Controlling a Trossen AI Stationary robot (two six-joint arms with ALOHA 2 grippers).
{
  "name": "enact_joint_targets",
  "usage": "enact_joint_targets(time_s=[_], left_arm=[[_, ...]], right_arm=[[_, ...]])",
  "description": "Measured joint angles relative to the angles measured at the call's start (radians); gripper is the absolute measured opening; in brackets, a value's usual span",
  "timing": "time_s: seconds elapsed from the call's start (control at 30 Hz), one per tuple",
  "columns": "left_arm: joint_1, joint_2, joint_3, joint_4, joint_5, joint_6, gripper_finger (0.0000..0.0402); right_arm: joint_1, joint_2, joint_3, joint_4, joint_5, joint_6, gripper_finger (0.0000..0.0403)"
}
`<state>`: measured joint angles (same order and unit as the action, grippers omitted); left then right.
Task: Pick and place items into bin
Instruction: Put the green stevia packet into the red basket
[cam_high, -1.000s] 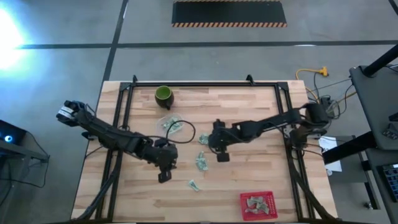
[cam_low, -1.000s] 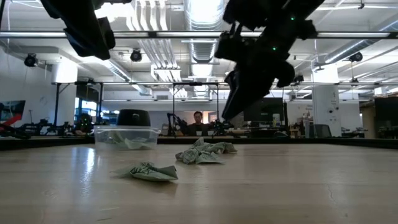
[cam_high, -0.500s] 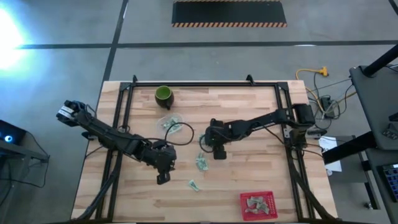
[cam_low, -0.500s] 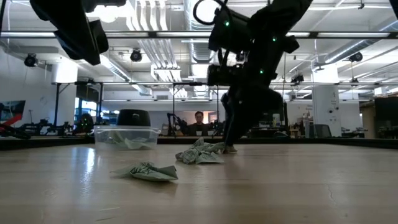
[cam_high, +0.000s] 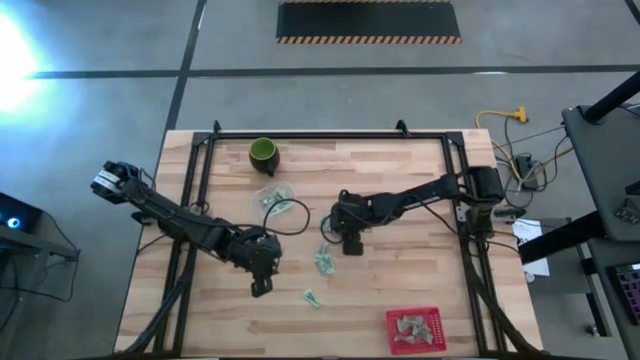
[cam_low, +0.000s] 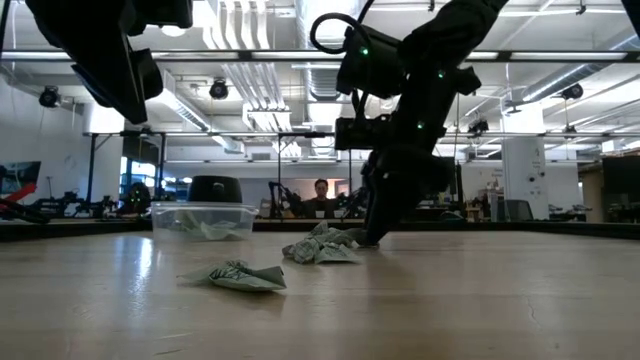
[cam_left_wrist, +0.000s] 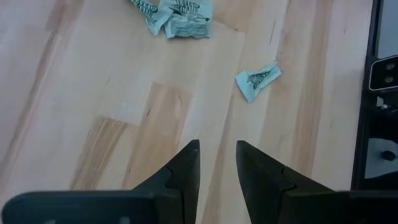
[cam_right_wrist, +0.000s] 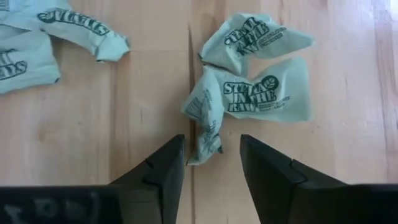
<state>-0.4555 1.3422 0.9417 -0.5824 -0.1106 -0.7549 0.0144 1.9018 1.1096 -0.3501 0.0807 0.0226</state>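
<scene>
I am looking down on the pale butcher-block wooden table (cam_high: 400, 290), its planks striped in light and tan grain, with a black metal frame round its edge. My right gripper (cam_right_wrist: 211, 155) sits near the table's centre, lowered to the wood, its two dark blunt fingers parted around the crinkled tail of a pale green wrapped packet (cam_right_wrist: 249, 93) but not yet squeezing it; a second crumpled packet (cam_right_wrist: 258, 37) touches that one at its far side, and flatter ones (cam_right_wrist: 37, 43) lie just beside them. My left gripper (cam_left_wrist: 216, 163) hangs above bare wood at about eight o'clock from the centre, fingers released with a narrow gap and nothing between them; a lone folded green packet (cam_left_wrist: 257, 79) lies ahead of it. The red square plastic basket (cam_high: 413, 331), ribbed like a crate, stands at about five o'clock and holds several packets. A round dark green cup (cam_high: 263, 153) stands at eleven o'clock, and just beside it a clear shallow plastic tub (cam_low: 203, 220) holds more packets.
</scene>
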Motion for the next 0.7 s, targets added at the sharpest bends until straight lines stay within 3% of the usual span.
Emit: enact_joint_targets(time_s=[0.27, 0.7], left_arm=[[-0.002, 0.000, 0.000, -0.001, 0.000, 0.001, 0.0086], [-0.003, 0.001, 0.000, -0.001, 0.000, 0.002, 0.0086]], right_arm=[[-0.002, 0.000, -0.010, 0.043, -0.003, 0.023, 0.0115], [-0.002, 0.000, -0.010, 0.044, -0.002, 0.031, 0.0032]])
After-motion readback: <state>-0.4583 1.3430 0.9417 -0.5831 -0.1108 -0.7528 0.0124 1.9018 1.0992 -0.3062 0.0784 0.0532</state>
